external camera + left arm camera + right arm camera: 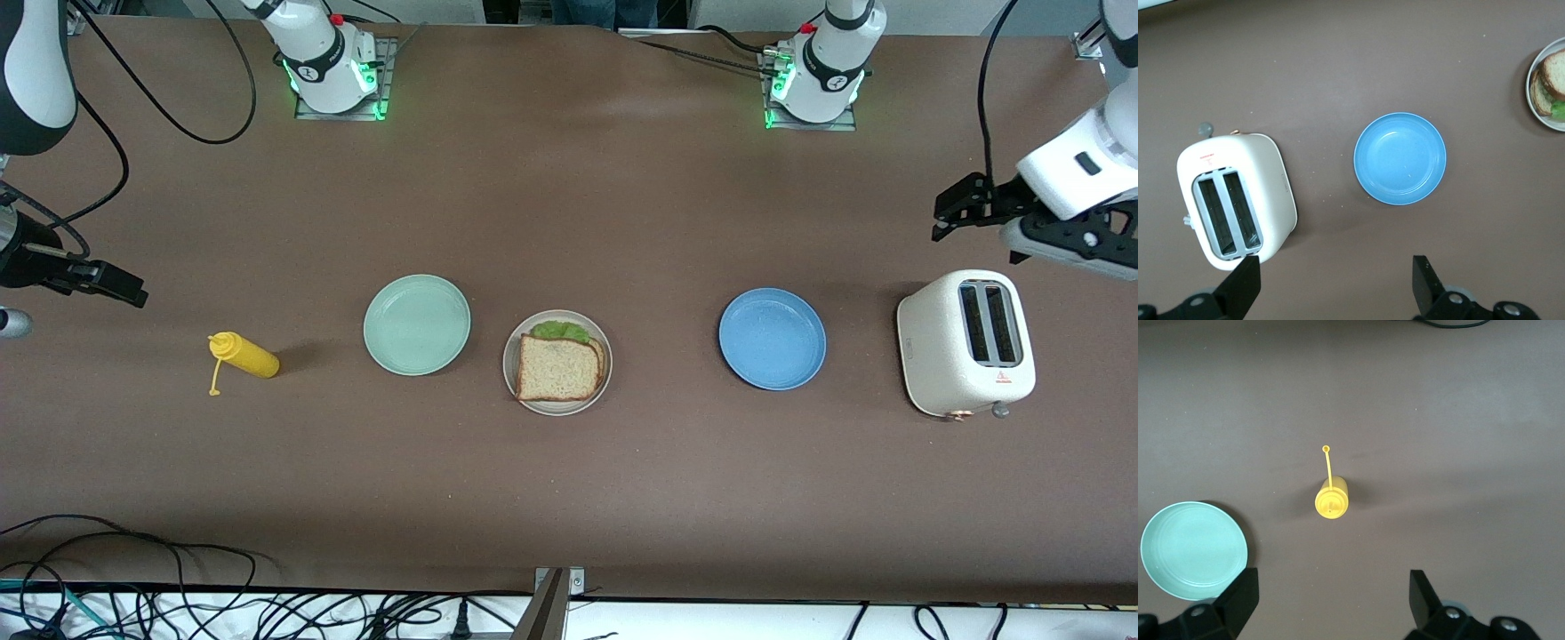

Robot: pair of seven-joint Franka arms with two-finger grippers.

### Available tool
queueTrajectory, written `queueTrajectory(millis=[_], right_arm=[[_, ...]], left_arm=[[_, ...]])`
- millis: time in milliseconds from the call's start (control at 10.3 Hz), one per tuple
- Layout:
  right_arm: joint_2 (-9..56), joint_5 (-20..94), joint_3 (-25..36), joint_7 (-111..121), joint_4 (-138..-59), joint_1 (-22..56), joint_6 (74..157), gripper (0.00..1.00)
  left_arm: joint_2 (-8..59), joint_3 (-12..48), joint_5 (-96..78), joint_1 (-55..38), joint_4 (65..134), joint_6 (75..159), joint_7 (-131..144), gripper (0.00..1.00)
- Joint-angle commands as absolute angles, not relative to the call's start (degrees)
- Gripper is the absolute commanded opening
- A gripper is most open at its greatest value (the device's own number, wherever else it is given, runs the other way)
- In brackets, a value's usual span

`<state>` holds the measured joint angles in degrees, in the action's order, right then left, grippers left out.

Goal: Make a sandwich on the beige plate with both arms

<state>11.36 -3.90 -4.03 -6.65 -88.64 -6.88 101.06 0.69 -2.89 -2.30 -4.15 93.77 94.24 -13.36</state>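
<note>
The beige plate (558, 408) lies mid-table between a mint-green and a blue plate. On it rests the sandwich: a speckled bread slice (557, 367) on top, green lettuce (562, 331) peeking out at one edge, and a second slice's crust showing beside it. The left wrist view catches the plate's rim (1530, 93) and the bread (1553, 72) at its margin. My left gripper (956, 209) (1336, 270) hangs open and holds nothing, over the table by the toaster. My right gripper (124, 286) (1331, 583) hangs open and holds nothing, over the table by the yellow bottle.
A mint-green plate (417, 324) (1193, 550) and a standing yellow squeeze bottle (244, 355) (1332, 500) sit toward the right arm's end. A blue plate (772, 339) (1400, 158) and a white toaster (966, 344) (1235, 197) sit toward the left arm's end. Cables trail along the table's front edge.
</note>
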Motion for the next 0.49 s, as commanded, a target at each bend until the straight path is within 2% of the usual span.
queueTrajectory(millis=[0, 389], right_arm=[[10.6, -4.0, -4.8, -7.4, -90.3, -7.6, 103.3, 1.00], [10.3, -3.7, -4.7, -7.5, -91.4, -7.7, 104.2, 1.00]], left_arm=[[-2.4, -6.1, -5.3, -5.6, 98.4, 94.5, -11.9, 1.00], [-3.0, -5.5, 2.3, -6.9, 97.2, 94.5, -11.1, 1.00]])
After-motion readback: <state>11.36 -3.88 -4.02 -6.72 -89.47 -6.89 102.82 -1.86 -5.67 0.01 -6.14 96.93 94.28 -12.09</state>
